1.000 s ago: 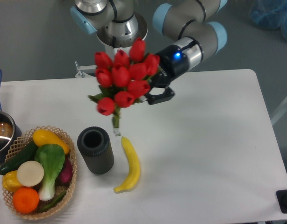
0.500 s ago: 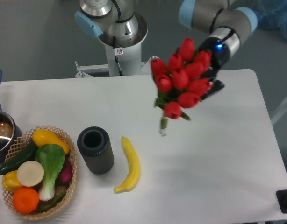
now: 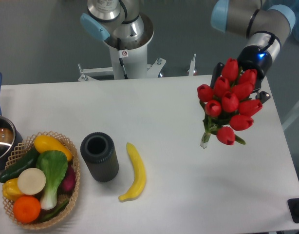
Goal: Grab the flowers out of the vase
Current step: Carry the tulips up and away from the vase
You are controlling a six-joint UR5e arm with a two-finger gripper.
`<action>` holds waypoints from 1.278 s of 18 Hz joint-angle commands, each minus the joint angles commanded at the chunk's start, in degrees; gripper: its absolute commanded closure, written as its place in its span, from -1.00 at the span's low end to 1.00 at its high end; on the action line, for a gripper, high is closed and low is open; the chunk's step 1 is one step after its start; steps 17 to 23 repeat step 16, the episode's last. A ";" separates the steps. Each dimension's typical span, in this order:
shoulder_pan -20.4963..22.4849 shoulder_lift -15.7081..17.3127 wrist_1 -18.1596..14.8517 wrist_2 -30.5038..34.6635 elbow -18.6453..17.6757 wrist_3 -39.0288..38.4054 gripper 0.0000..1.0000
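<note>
Gripper (image 3: 253,92) closed on flowers (image 3: 230,100), as far as could be judged; fingers mostly hidden behind red buds. Bunch hung just below and left of wrist, clear of table (image 3: 188,185). Long axis near upright, slightly tilted: heads toward tool, pale stem ends pointed down-left, away from it. Vase (image 3: 99,156) stood empty, upright, well apart from tool, far to its left and lower in view. Banana (image 3: 135,171) lay between, just beside vase. Lift-out judged done.

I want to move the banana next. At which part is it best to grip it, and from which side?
Probably grip the banana at its thick middle, from above, jaws across its width. It lies flat and curved, with the vase close on its left.
</note>
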 joint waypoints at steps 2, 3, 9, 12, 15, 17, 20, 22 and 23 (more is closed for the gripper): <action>-0.09 -0.53 0.00 0.00 0.26 0.00 -0.04; -0.26 -0.62 0.00 0.00 0.35 -0.09 -0.04; -0.18 -0.53 0.09 0.00 -0.44 0.00 -0.04; 0.17 -0.27 0.09 -0.09 -0.53 -0.35 -0.04; 0.00 -0.26 0.09 -0.18 -0.61 -0.44 -0.04; 0.00 -0.18 0.09 -0.18 -0.70 -0.44 -0.04; 0.00 -0.18 0.09 -0.18 -0.70 -0.44 -0.04; 0.00 -0.18 0.09 -0.18 -0.70 -0.44 -0.04; 0.00 -0.18 0.09 -0.18 -0.70 -0.44 -0.04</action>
